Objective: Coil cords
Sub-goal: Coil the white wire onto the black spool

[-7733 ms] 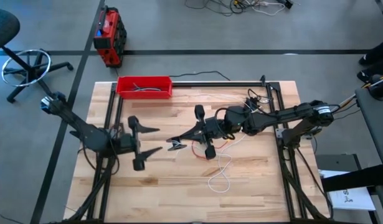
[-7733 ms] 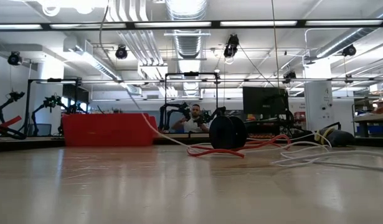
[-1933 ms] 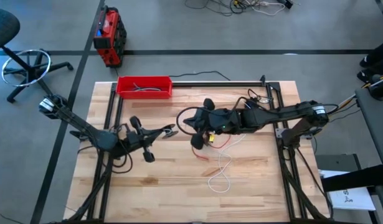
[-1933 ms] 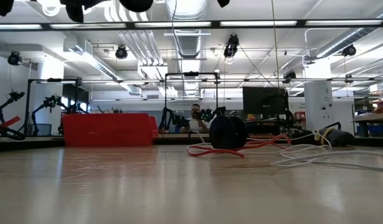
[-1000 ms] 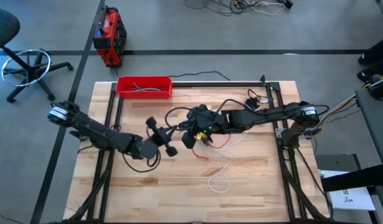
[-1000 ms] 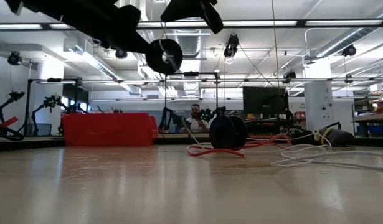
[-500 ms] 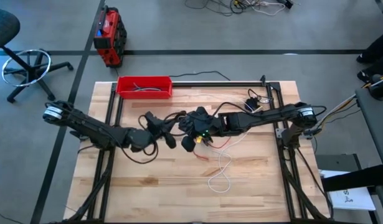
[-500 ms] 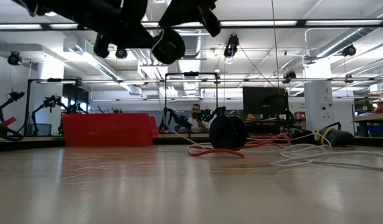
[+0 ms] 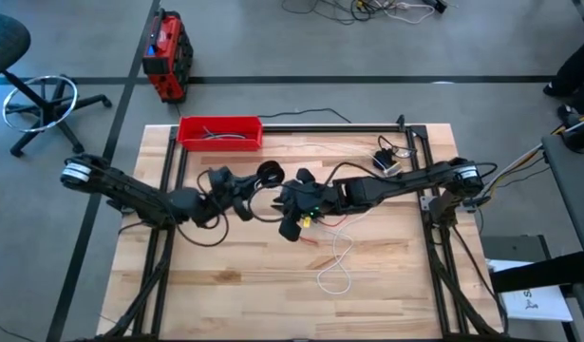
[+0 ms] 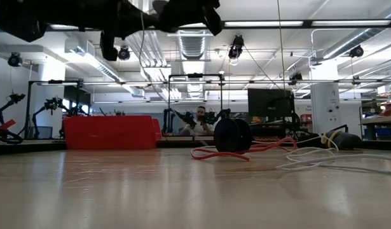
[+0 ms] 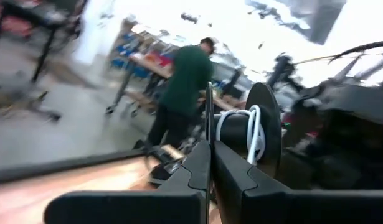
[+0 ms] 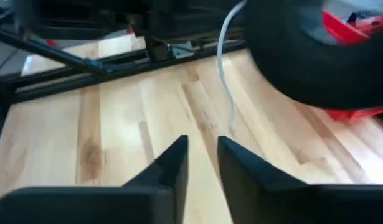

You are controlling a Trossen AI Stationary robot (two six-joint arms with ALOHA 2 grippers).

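Observation:
My left gripper (image 9: 256,180) (image 11: 210,146) is shut on a black disc-shaped spool (image 9: 269,172), held above the table's middle, with turns of the white cord (image 11: 250,134) around its hub. The rest of the white cord (image 9: 341,252) lies in loose loops on the table toward the near right. The red cord (image 9: 317,228) lies on the table with its black disc (image 10: 232,135) standing on edge. My right gripper (image 9: 284,193) (image 12: 202,155) hovers just right of the spool, open a little, with nothing between its fingers. My left gripper pinches the thin rim of one flange of the spool (image 11: 208,115) between its two fingers, reaching in roughly level from the table's left. The spool is lifted clear of the table, and the white cord (image 12: 225,74) trails down from it.
A red tray (image 9: 220,132) with dark grey cables stands at the far left of the table. A small black device (image 9: 386,160) lies at the far right. Black frame rails run along the table's sides and far edge. A person stands in the room beyond.
My left gripper has carried the spool up and toward the table's far edge, out of the top of the low view, and the spool has turned so that its flat face shows from above. My right gripper has stayed close beside it.

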